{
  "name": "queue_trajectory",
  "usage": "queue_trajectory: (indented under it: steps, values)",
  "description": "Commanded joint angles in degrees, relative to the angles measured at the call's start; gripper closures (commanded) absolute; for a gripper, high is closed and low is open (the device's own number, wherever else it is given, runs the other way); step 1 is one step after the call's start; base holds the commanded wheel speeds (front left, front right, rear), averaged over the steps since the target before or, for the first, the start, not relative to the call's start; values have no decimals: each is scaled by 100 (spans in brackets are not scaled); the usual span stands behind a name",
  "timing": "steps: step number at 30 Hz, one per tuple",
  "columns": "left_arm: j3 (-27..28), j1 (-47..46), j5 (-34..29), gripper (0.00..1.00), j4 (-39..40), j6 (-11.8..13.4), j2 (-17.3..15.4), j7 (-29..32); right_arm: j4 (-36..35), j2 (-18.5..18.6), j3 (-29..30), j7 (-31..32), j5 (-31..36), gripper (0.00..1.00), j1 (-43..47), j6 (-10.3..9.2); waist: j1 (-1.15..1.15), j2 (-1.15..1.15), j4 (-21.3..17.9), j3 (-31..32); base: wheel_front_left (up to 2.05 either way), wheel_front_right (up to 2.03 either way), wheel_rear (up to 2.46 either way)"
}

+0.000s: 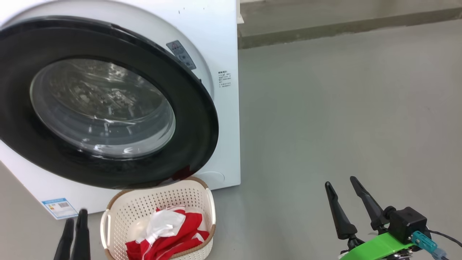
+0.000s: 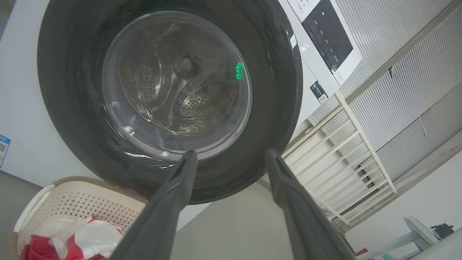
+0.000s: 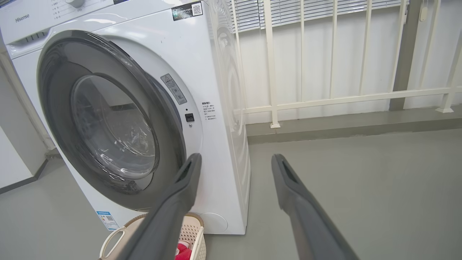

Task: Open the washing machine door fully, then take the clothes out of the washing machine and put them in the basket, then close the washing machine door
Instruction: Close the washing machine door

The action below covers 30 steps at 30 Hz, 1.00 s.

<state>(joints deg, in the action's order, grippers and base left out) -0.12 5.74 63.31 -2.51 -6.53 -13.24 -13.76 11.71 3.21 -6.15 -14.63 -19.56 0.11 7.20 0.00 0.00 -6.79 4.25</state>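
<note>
Nearest: left gripper [image 2: 231, 153] and right gripper [image 1: 340, 181], jaws of both spread wide and empty, low before the washing machine [image 1: 225, 43]. Then door [image 1: 195, 119], a glossy black ring round a bulging clear window, seemingly ajar at its right edge; a steady push on the ring there, off the glass, should latch it. Last, clothes [image 1: 177, 234], red and white, heaped in the basket [image 1: 158, 202] just below the door.
</note>
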Motion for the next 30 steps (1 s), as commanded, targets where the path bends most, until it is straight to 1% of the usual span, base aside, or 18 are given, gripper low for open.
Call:
queue_trajectory:
  steps: [1,3,6,7,10,13,14,16,19,23,30]
  values:
    - [294,-76,-367,0,58,3,-82,-85,-177,10,-65,-37,90,0,-79,29,0,0,22,86,0,0,0]
    - [355,49,-1107,0,-31,68,-169,-113,-204,6,-28,-37,97,0,-33,29,0,0,34,131,0,0,0]
    - [431,196,-2512,0,9,177,-225,-120,-241,2,-3,-37,107,0,20,29,0,0,43,173,0,0,0]
    - [457,240,-2879,0,42,186,-158,-121,-255,1,8,-37,112,0,34,29,0,0,48,183,0,0,0]
    - [618,346,-3686,0,151,161,123,-122,-304,-2,49,-37,138,0,79,29,0,0,69,202,0,0,0]
    - [758,405,-4325,0,292,90,324,-122,-358,-4,85,-37,167,0,119,29,0,0,93,192,0,0,0]
    - [827,416,-4435,0,336,63,415,-123,-368,-6,96,-37,176,0,125,29,0,0,98,185,0,0,0]
    - [913,484,-4725,0,321,21,492,-123,-366,-9,94,-37,190,0,120,29,0,0,95,170,0,0,0]
    - [1057,519,-4871,0,267,-26,656,-123,-344,-15,86,-37,194,0,89,29,0,0,93,151,0,0,0]
    - [1120,522,-5046,0,214,-65,747,-123,-326,-22,85,-37,191,0,57,29,0,0,103,142,0,0,0]
    - [1187,481,-5114,0,164,-90,839,-123,-336,-27,67,-37,203,0,87,29,0,0,143,161,0,0,0]
